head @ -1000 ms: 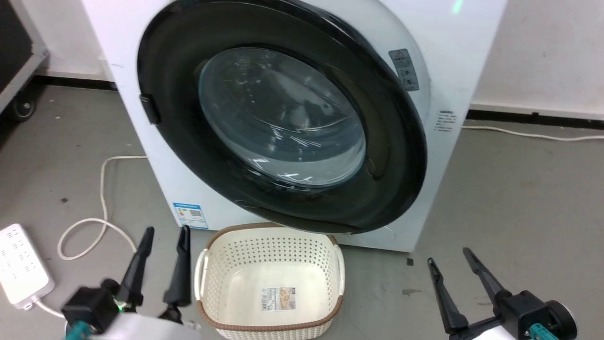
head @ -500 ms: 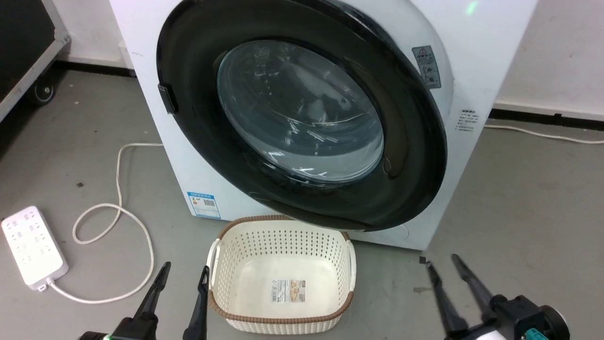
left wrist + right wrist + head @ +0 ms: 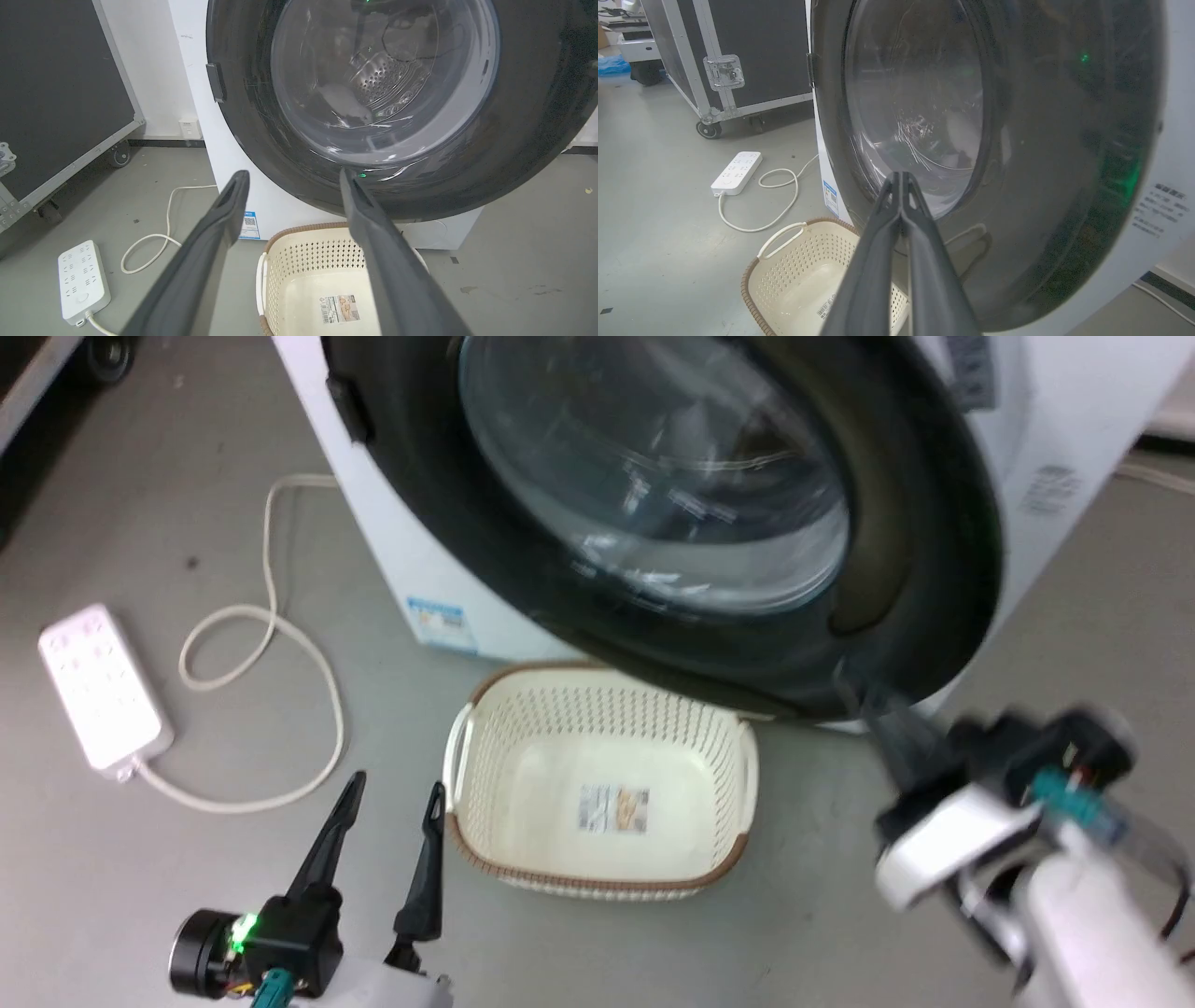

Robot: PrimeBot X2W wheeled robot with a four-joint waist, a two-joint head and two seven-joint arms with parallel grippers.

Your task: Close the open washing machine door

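The washing machine door (image 3: 934, 523), with its glossy black rim and domed glass, spans the top of the head view and stands slightly off the white washing machine (image 3: 392, 541). My right gripper (image 3: 854, 689) is blurred, raised at the door's lower right rim. In the right wrist view my right gripper (image 3: 900, 176) is shut on nothing, tips close before the door (image 3: 1064, 163) glass. My left gripper (image 3: 397, 787) is open, low over the floor. The left wrist view has the left gripper (image 3: 294, 173) facing the door (image 3: 528, 140) from a distance.
A cream perforated basket (image 3: 597, 667) sits on the floor just under the door, between the grippers. A white power strip (image 3: 103, 686) and looped cable (image 3: 308, 653) lie on the left. A black wheeled flight case (image 3: 56, 93) stands further left.
The head camera has tilted down and moved closer. My right arm has moved to the door's lower right rim and its fingers have shut. The left gripper stays low and open.
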